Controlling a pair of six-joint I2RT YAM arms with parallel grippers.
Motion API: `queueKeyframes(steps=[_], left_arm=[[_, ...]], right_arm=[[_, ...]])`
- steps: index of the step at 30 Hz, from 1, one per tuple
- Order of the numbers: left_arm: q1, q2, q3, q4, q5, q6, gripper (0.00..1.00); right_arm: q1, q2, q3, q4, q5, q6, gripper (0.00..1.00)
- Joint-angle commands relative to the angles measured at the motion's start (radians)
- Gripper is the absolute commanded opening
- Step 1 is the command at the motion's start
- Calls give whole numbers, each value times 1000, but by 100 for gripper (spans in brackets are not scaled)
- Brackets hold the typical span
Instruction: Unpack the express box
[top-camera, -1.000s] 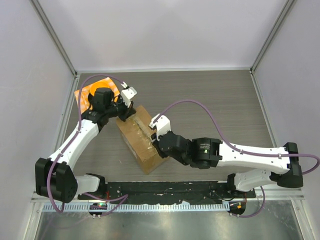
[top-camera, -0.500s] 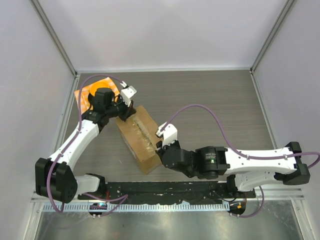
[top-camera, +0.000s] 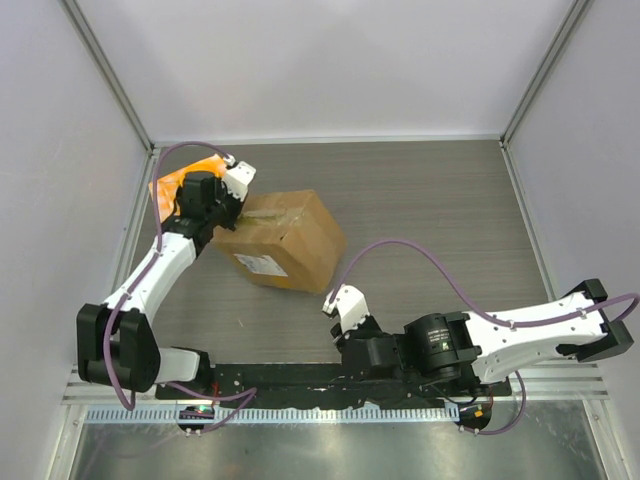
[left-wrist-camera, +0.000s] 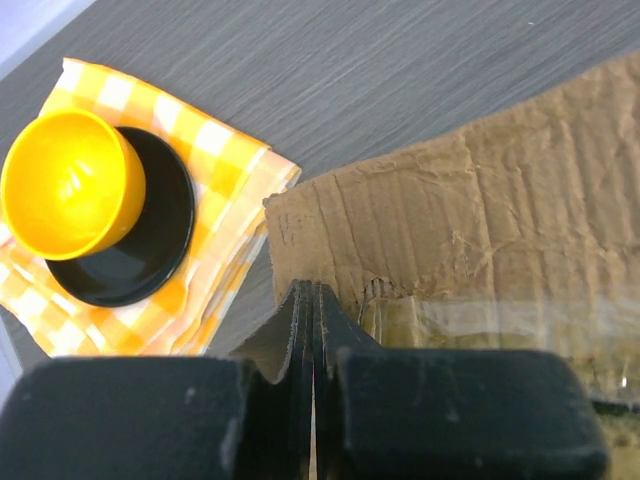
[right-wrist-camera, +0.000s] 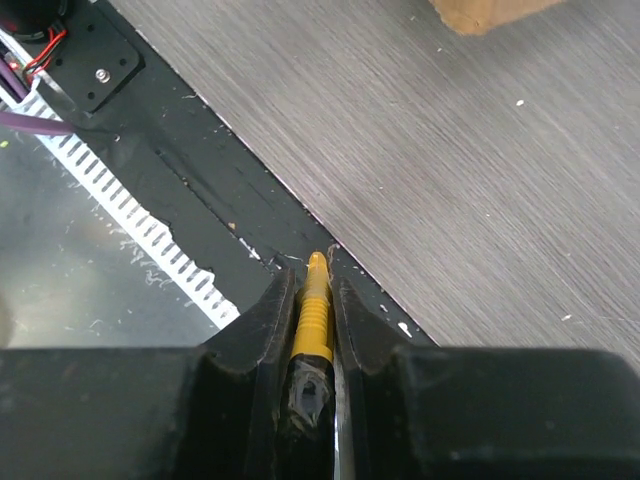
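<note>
Currently the box (top-camera: 285, 240) sits left of centre on the table (top-camera: 430, 200), far corner near a checkered cloth (left-wrist-camera: 235, 200) with saucer (left-wrist-camera: 160, 230) and yellow cup (left-wrist-camera: 70, 185), the box mostly in plain view from above; left gripper (left-wrist-camera: 308, 300) fingers pressed together at that corner, right gripper (right-wrist-camera: 316, 275) pinching a yellow tool (right-wrist-camera: 314, 310), kind unclear.

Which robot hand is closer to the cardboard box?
Left. The left gripper sits shut right at the express box's edge; the right gripper, holding a yellow tool, is away by the table's near edge.
</note>
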Motion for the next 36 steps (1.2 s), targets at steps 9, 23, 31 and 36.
queueKeyframes(steps=[9, 23, 31, 36], left_arm=[[-53, -117, 156, -342, 200, -113, 6], [-215, -51, 464, -537, 416, -38, 76], [-329, 125, 553, -564, 447, 147, 83], [-329, 156, 561, -570, 458, 193, 86]], right_arm=[[-1, -45, 182, -69, 370, -30, 1], [-257, -408, -92, 194, 695, 75, 1], [-786, -131, 15, 393, 191, -203, 1], [-1237, -179, -52, 589, -355, -171, 1]])
